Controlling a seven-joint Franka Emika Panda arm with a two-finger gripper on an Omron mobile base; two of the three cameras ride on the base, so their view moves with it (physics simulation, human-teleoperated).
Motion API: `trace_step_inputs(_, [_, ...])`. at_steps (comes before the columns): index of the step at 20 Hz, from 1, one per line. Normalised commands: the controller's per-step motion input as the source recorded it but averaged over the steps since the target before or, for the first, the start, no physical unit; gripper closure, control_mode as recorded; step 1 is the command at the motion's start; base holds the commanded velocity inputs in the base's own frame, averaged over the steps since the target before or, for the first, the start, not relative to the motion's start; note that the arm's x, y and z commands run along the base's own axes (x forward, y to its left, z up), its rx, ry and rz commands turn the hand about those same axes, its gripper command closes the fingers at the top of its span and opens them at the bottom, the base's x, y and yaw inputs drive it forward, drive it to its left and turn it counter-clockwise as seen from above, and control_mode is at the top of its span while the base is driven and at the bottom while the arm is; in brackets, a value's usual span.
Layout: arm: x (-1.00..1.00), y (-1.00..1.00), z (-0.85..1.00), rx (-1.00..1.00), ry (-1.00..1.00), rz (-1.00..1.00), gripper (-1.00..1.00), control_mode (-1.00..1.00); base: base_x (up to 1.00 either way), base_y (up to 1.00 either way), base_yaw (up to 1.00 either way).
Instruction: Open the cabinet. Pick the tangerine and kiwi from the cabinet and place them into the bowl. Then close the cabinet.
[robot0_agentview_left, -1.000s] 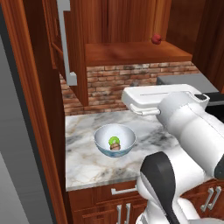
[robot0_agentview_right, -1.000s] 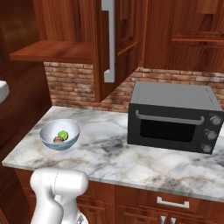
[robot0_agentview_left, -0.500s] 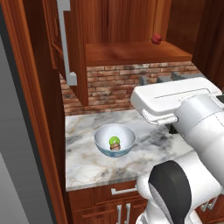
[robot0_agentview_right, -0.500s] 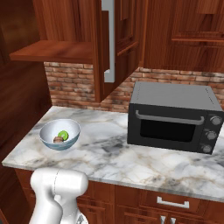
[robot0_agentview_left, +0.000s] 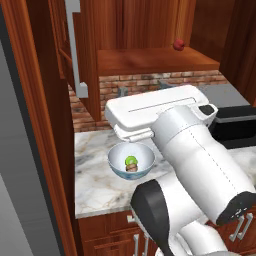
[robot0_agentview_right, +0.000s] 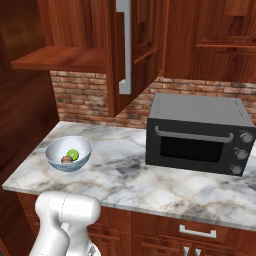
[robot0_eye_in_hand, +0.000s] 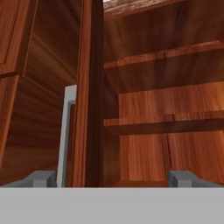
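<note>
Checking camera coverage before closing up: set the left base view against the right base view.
Left base view, not the right: a small round red fruit on the reddish-brown wooden cabinet shelf. Right base view, not the left: the black box-shaped microwave's knobs. Both: the wide bluish patterned bowl holding the lime-green round kiwi and dull orange-brown tangerine, on the marble counter.

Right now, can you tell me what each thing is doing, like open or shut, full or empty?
cabinet: open, door swung out edge-on.
bowl: upright on the counter, holding both fruits.
kiwi: inside the bowl.
tangerine: inside the bowl, beside the kiwi.
gripper: open, holding nothing, facing the door edge.
microwave: door shut.
red fruit: sitting on the cabinet shelf.
</note>
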Motion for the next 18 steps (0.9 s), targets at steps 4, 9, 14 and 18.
trace_step_inputs(4, [0.57,0.35,0.0,0.0,0.0,0.0,-1.0,-1.0,0.0,0.0,0.0])
trace_step_inputs(9, [0.59,0.17,0.0,0.0,0.05,0.03,-1.0,-1.0,0.0,0.0,0.0])
trace_step_inputs(14, [0.26,0.31,0.0,-0.01,0.06,0.05,-1.0,-1.0,0.0,0.0,0.0])
trace_step_inputs(18, [0.0,0.39,0.0,-0.04,0.05,0.1,-1.0,-1.0,0.0,0.0,0.0])
